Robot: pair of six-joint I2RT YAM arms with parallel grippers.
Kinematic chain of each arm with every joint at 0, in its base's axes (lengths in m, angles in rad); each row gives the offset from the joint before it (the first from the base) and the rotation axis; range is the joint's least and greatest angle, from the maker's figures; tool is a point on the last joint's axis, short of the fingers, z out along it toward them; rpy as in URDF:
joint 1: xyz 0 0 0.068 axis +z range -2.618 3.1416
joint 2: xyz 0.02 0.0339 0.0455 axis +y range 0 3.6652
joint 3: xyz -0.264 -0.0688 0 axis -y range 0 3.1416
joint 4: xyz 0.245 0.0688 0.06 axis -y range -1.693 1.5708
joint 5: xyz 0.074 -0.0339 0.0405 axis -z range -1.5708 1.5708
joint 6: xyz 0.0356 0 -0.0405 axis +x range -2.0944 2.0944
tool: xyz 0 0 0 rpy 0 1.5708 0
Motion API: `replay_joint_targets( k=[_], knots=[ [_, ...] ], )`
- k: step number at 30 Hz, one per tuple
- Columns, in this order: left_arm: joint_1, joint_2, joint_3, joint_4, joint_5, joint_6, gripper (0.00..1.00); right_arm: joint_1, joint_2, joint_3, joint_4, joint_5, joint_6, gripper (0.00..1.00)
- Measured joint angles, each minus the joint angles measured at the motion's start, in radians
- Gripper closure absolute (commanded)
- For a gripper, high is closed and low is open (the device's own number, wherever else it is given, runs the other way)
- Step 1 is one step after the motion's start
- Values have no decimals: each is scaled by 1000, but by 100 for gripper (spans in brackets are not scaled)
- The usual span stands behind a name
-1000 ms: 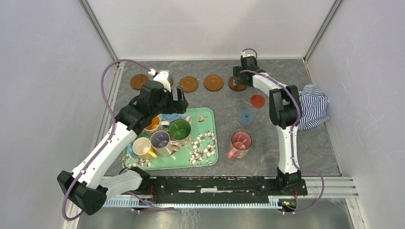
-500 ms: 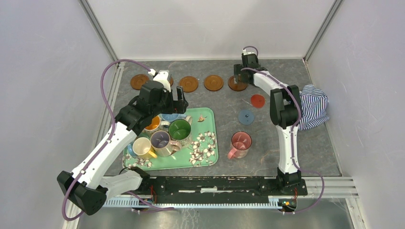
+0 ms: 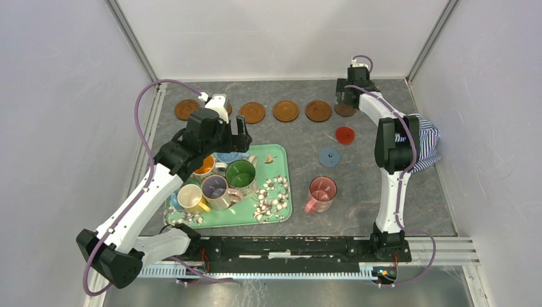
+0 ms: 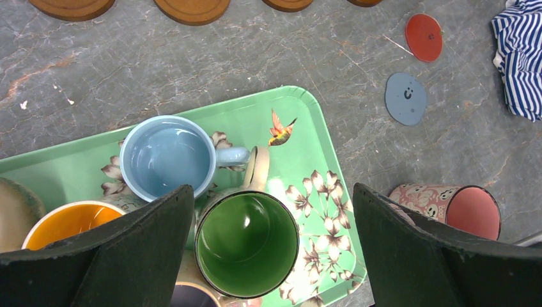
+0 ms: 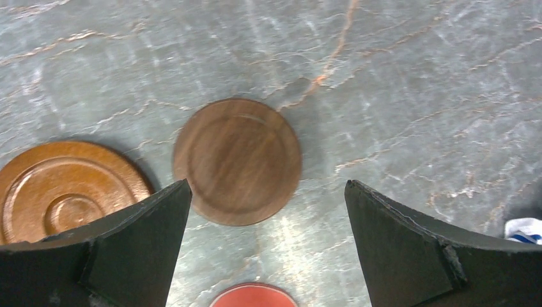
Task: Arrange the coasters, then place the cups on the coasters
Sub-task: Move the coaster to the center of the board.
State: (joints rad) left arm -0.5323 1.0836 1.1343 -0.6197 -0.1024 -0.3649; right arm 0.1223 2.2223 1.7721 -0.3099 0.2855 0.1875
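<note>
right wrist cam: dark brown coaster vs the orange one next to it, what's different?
Colour: the dark brown coaster is dull walnut; the orange coaster is glossy amber.
Size: the dark brown one is smaller than the orange one.
Surface: the dark one shows only a faint rim line; the orange one has raised concentric rings.
Both are round, lie flat on the table, and do not touch each other.

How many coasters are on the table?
8. Five orange-brown coasters sit in a row along the far edge, one half hidden behind the left arm. The dark brown coaster ends that row. The red coaster and blue-grey coaster lie nearer.
</note>
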Motion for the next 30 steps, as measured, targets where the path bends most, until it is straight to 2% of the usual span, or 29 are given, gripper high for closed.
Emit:
replay_joint_targets(
  k=[6,18,30],
  knots=[
    [0,-2,0,0,0,0,0,-33,2,-6,2,23,3,2],
    [0,-9,0,0,0,0,0,-55,2,-120,44,31,32,2],
    [0,-8,0,0,5,0,0,-80,-80,-265,119,37,53,2]
  ],
)
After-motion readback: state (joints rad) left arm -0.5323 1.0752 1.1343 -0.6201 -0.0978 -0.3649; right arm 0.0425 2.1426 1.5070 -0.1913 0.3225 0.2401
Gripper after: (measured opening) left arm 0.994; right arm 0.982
